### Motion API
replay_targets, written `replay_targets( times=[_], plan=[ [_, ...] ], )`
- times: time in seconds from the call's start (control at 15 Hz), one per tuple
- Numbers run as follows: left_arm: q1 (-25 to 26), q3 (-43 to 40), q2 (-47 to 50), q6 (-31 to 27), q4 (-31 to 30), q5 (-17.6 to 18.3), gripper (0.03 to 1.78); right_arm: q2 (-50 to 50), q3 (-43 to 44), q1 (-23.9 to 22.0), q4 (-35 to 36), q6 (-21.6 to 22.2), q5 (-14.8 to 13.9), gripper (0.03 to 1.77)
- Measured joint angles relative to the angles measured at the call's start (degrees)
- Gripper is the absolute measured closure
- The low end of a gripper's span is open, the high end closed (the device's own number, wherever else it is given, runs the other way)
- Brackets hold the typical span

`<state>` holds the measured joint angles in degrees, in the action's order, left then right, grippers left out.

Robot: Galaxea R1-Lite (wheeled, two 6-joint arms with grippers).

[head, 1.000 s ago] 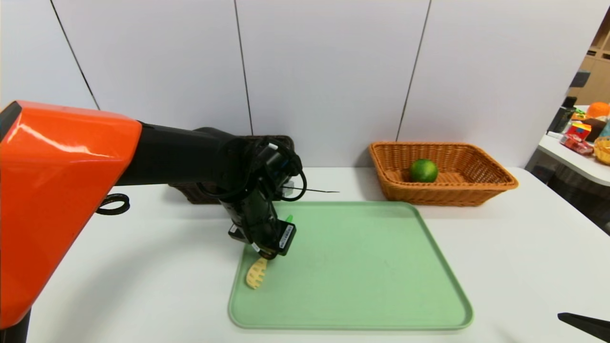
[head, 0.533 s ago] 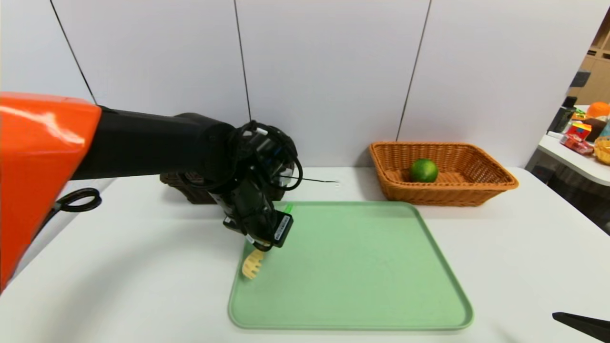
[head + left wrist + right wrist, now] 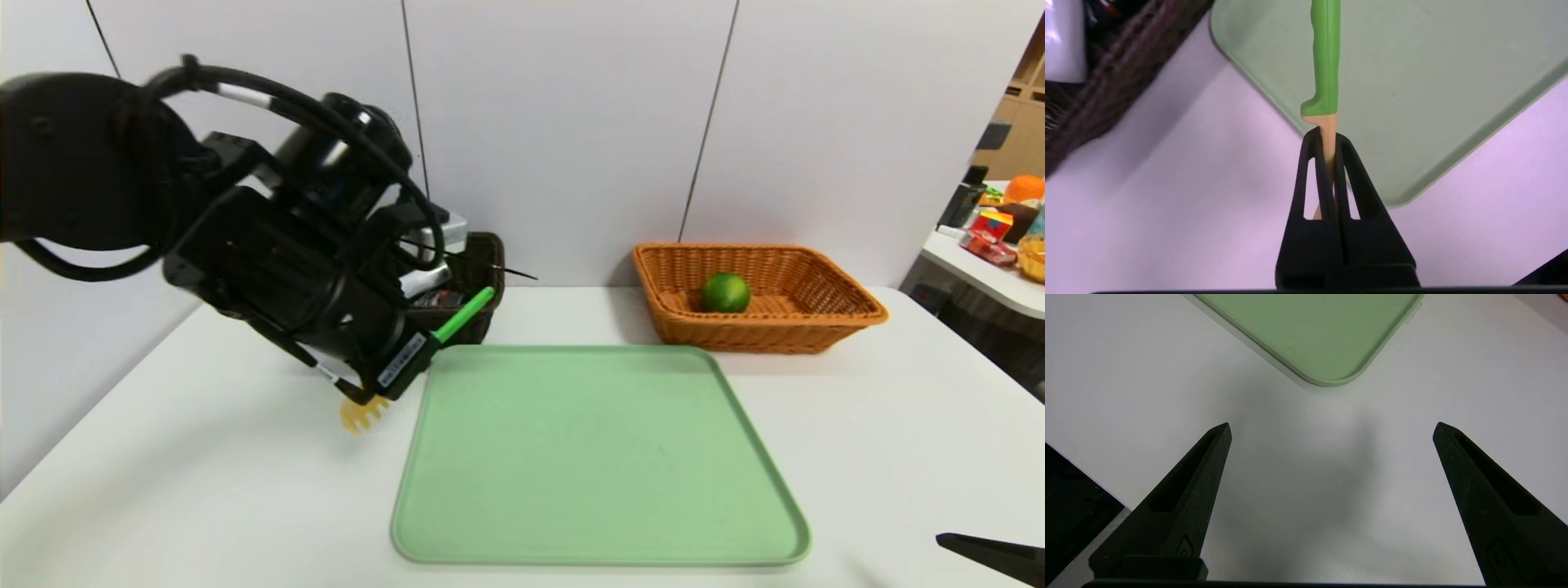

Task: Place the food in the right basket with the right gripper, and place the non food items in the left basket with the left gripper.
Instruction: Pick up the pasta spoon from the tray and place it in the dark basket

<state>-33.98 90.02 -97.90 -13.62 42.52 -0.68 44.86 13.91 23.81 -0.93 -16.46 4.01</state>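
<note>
the pasta fork (image 3: 1326, 61) is held clear of the table, beside the green tray (image 3: 604, 457) and near the dark left basket (image 3: 482, 261). it is pinched at its tan neck, just below the green handle, by the closed left gripper (image 3: 1327, 136). it is judged light, stiff and smooth, so a twist in the grip is possible. the right gripper (image 3: 1331, 430) is parked wide open, with nothing held.

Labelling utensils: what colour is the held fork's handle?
Bright green, on the fork in the left gripper; clearest in the left wrist view.
</note>
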Motion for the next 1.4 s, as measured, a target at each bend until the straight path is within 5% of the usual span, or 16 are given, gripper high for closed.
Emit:
replay_targets(
  times=[0.4, 0.73, 1.4],
  plan=[
    [10.6, 5.0, 3.7, -30.1, 0.3, 8.4, 1.76, 0.5, 0.7, 0.2, 0.0, -0.1, 0.0, 0.10],
    [15.0, 11.6, -2.1, -43.5, 0.0, 11.2, 1.76, 0.2, 0.6, 0.2, 0.0, 0.0, -0.1, 0.10],
    [18.8, 22.5, -14.6, -52.6, -0.8, 14.1, 1.76, 0.3, 0.9, 0.2, 0.0, 0.0, 0.0, 0.10]
  ],
)
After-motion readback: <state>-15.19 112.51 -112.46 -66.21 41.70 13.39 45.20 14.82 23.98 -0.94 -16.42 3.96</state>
